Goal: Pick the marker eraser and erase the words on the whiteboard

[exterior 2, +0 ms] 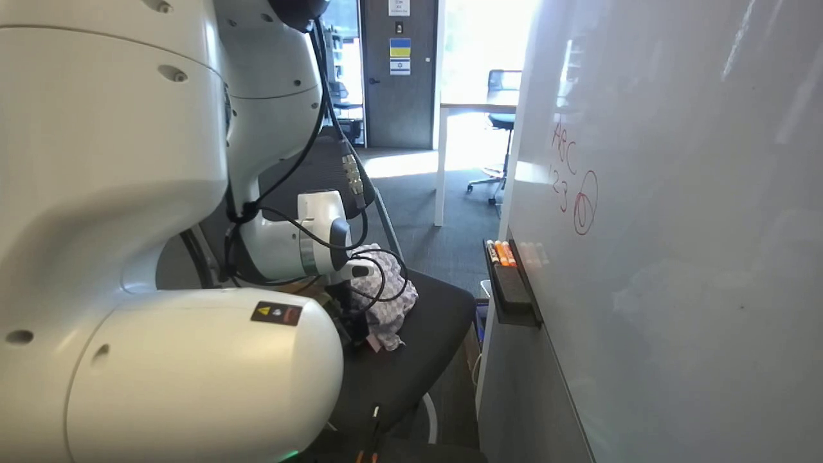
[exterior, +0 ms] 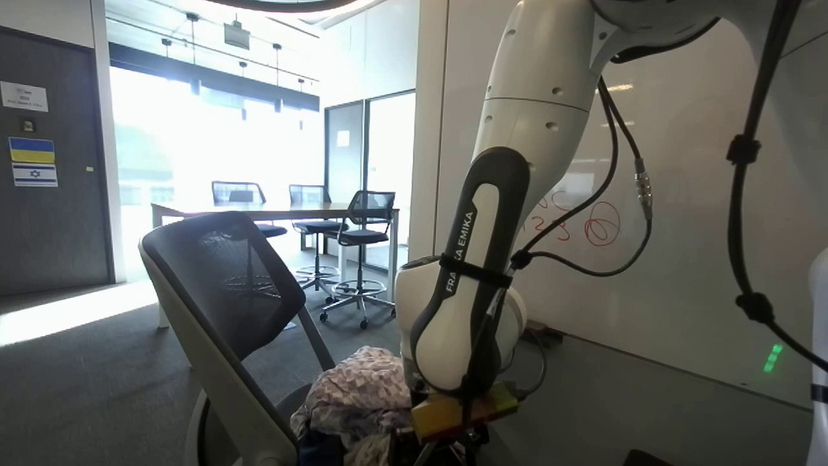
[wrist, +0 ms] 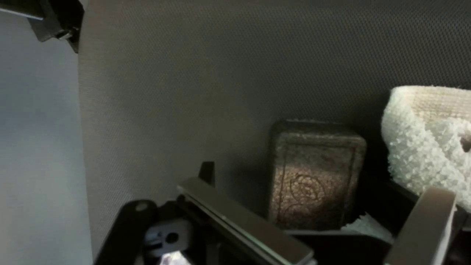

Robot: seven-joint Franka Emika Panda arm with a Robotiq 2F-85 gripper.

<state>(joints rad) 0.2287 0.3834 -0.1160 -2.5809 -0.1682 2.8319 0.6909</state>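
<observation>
Blown out to white at the window (exterior: 220, 136), toward ten o'clock in an exterior view, and striped with sun on the floor (exterior: 77, 310) near nine o'clock. Streaked with glare, toward two o'clock, on the glossy whiteboard (exterior 2: 707, 161) in an exterior view. Much dimmer and softer in the wrist view, grey and murky overall, gleaming faintly on the brown eraser (wrist: 312, 180) at four o'clock, shadowed along its nine o'clock side.

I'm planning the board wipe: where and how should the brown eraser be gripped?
I'd grip the brown eraser by its long sides, coming from above: it looks boxy, patterned face up. White cloth sits right of it in the wrist view.
</observation>
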